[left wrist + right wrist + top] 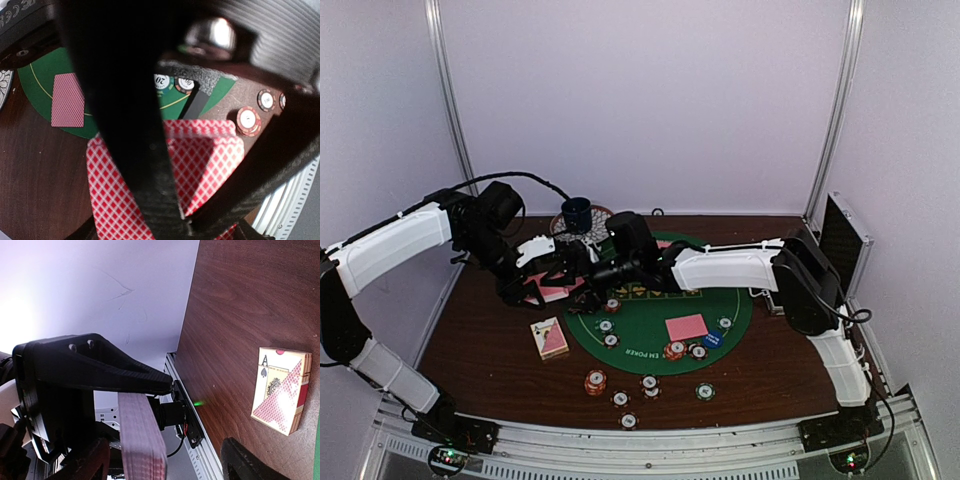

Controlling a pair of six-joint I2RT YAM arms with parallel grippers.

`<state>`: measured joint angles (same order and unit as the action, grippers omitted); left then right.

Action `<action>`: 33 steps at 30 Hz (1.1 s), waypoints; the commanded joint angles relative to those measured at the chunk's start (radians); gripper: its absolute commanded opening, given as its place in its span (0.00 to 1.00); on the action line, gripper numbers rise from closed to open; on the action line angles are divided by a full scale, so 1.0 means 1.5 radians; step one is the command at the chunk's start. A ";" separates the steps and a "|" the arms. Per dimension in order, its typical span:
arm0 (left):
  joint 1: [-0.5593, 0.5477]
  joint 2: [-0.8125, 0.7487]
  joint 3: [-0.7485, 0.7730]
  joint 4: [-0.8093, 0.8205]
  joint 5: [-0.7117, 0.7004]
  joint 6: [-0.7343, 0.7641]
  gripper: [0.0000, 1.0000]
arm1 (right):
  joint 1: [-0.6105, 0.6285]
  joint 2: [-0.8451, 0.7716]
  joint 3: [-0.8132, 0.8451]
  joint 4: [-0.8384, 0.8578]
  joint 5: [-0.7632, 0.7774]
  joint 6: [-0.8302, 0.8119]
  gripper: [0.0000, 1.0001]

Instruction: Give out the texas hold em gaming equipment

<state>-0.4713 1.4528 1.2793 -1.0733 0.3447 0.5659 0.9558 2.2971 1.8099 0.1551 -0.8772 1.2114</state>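
My left gripper [550,277] is shut on a deck of pink-backed playing cards [553,291], held just left of the green poker mat [740,310]. In the left wrist view the checked card backs [115,190] fill the space round the dark fingers [150,190]. My right gripper [583,274] reaches across the mat to the deck and stands open. The deck's edge [142,440] lies between its two fingers [245,462], not touching either. Two cards lie face down on the mat. Striped poker chips [595,381] and a blue button [712,340] are scattered on and below the mat.
A card box [550,338] lies on the brown table left of the mat, also visible as the box [281,390] in the right wrist view. A dark blue mug [577,213] stands on a patterned plate [603,213] at the back. A black case [844,240] stands at the right.
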 commanded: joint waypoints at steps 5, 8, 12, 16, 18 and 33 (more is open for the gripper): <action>0.001 -0.016 0.025 0.012 0.019 -0.005 0.00 | -0.026 -0.011 -0.043 0.028 -0.015 0.005 0.72; 0.002 -0.017 0.026 0.013 0.019 -0.006 0.00 | -0.033 -0.017 -0.052 0.026 -0.018 0.002 0.68; 0.001 -0.020 0.027 0.012 0.019 -0.007 0.00 | -0.043 -0.027 -0.065 0.024 -0.019 -0.003 0.65; 0.001 -0.019 0.026 0.013 0.017 -0.007 0.00 | -0.048 -0.036 -0.076 0.039 -0.022 0.003 0.60; 0.001 -0.019 0.025 0.013 0.016 -0.007 0.00 | -0.048 -0.040 -0.080 0.047 -0.025 0.008 0.57; 0.001 -0.022 0.016 0.012 0.011 -0.005 0.00 | -0.055 -0.076 -0.095 0.045 -0.028 -0.002 0.28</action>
<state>-0.4713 1.4528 1.2812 -1.0714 0.3405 0.5602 0.8940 2.2307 1.6928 0.2619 -0.9310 1.2339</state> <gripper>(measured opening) 0.669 0.289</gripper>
